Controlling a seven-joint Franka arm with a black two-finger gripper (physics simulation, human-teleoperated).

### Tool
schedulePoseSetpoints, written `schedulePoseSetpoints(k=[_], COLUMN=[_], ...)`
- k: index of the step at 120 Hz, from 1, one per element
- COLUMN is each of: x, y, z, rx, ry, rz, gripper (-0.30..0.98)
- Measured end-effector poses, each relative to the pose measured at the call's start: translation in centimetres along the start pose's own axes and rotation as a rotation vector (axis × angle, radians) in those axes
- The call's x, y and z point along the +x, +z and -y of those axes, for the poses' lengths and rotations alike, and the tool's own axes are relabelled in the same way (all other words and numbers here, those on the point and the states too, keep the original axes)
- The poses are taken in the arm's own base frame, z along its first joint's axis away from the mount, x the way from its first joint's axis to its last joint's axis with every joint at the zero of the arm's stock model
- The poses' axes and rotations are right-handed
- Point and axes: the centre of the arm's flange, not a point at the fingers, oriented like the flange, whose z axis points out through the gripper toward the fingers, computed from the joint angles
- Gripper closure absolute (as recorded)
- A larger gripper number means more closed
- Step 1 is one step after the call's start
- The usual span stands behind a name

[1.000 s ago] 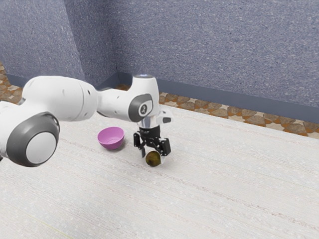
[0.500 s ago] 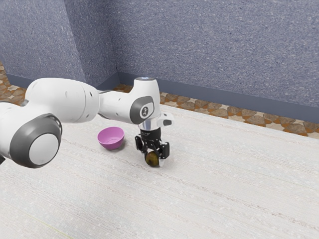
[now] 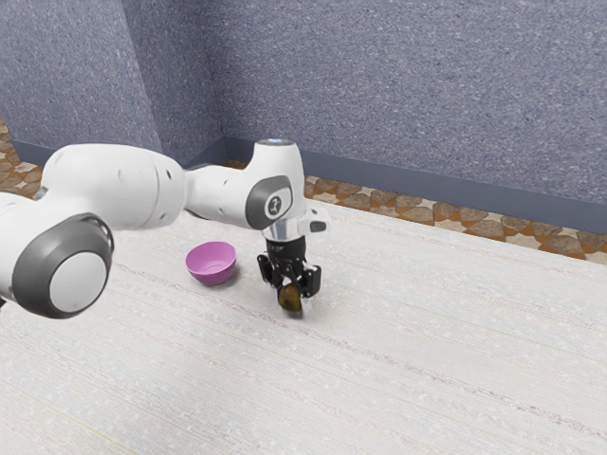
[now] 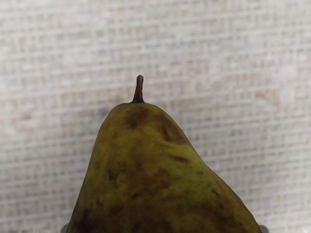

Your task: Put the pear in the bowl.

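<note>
Pear [image 3: 289, 300] was held in the gripper [image 3: 292, 300], near the bowl [image 3: 211, 276].
Both fingers [image 3: 312, 281] pressed on it from opposite sides, to the exterior view's right of the bowl; whether it had cleared the tabletop [image 3: 417, 341] was hard to tell. The lift, seemingly the step in hand, called for even pressure and a straight rise above the bowl's height before any sideways travel, since tapering sides could have let it twist or slip. The exterior view gave the gap to the bowl; the wrist view gave the stem [image 4: 139, 90] and brown mottling.
</note>
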Motion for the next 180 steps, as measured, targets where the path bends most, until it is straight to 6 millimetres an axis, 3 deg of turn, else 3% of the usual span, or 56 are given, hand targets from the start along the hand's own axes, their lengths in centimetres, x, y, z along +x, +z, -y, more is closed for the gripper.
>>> schedulePoseSetpoints(k=[16, 32, 43, 66, 99, 120, 142, 169, 180], x=[-0.3, -0.9, -1.5, -2.9, -7.1, -7.8, -6.6, -5.0, -4.3], y=[-2.0, -5.6, -8.0, -10.8, -10.6, -10.6, -11.0, -9.0, -8.8], z=[0.0, 0.4, 2.0, 6.3, 12.2, 15.1, 16.9, 18.3, 18.2], rx=[0.006, 0.027, 0.05, 0.084, 0.12, 0.149, 0.17, 0.172, 0.176], ry=[0.002, 0.008, -0.006, -0.037, -0.057, -0.046, -0.023, 0.01, 0.027], rz=[-0.011, -0.035, -0.049, -0.057, -0.002, 0.003, -0.018, -0.005, -0.013], gripper=[0.4, 0.41, 0.41, 0.46, 0.52, 0.53, 0.51, 0.55, 0.52])
